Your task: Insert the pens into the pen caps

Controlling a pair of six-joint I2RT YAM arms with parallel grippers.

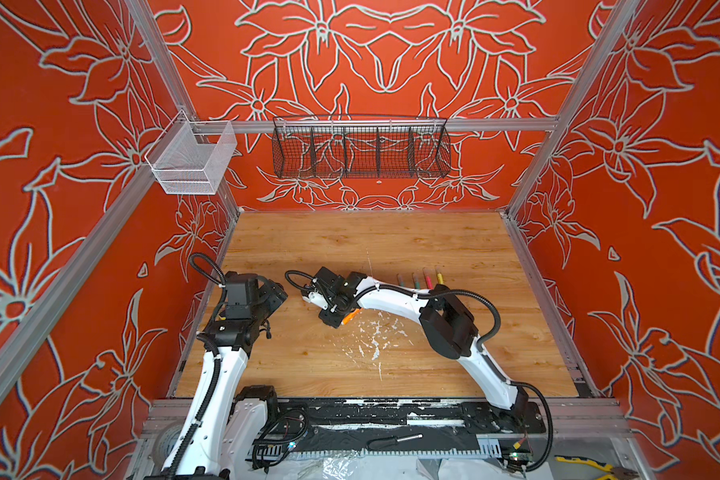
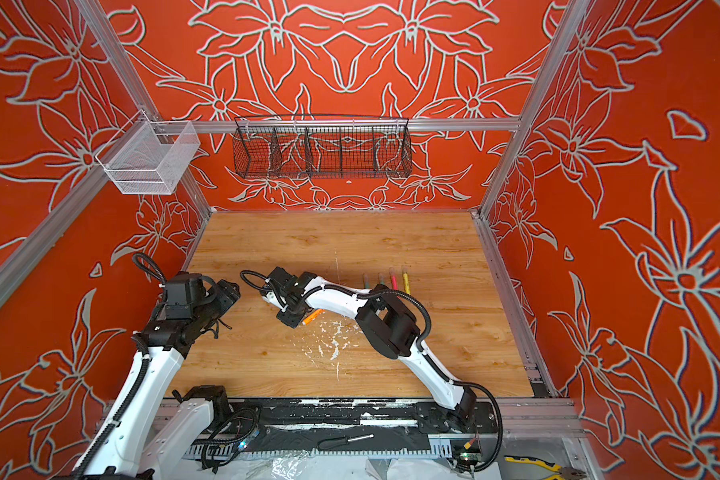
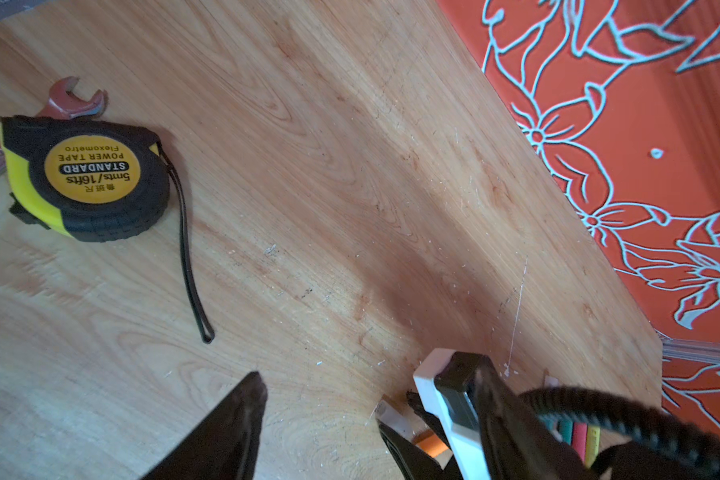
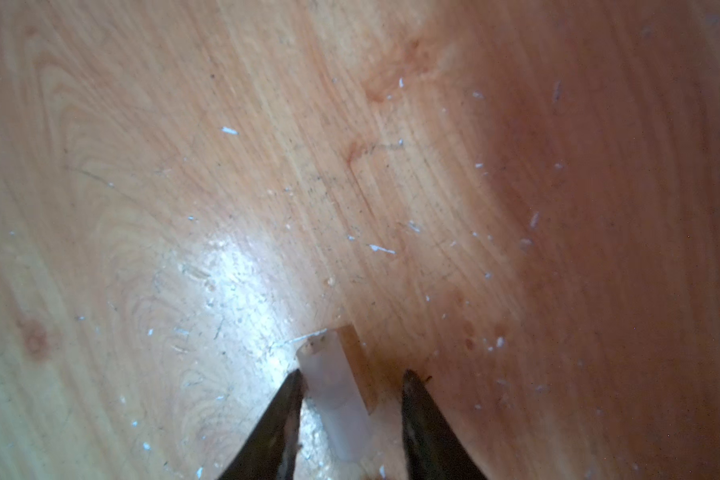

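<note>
In the middle of the wooden counter [image 1: 350,241] the right claw [image 4: 352,374] straddles the small clear plastic pen cap [image 4: 333,382] lying flat, jaws apart, likely lining up a pinch. The slim orange marker pen [image 1: 351,316] waits just beside it, and the left claw [image 3: 319,401] hangs apart, empty

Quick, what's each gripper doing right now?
Left gripper: open, empty.
Right gripper: open, straddling a cap, not clamped on it.

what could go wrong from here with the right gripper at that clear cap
The pen cap lies off-centre in the right gripper, against one finger, so closing may roll or squirt it out instead of pinching it. The orange pen lies close beside the gripper and may get nudged.
</note>
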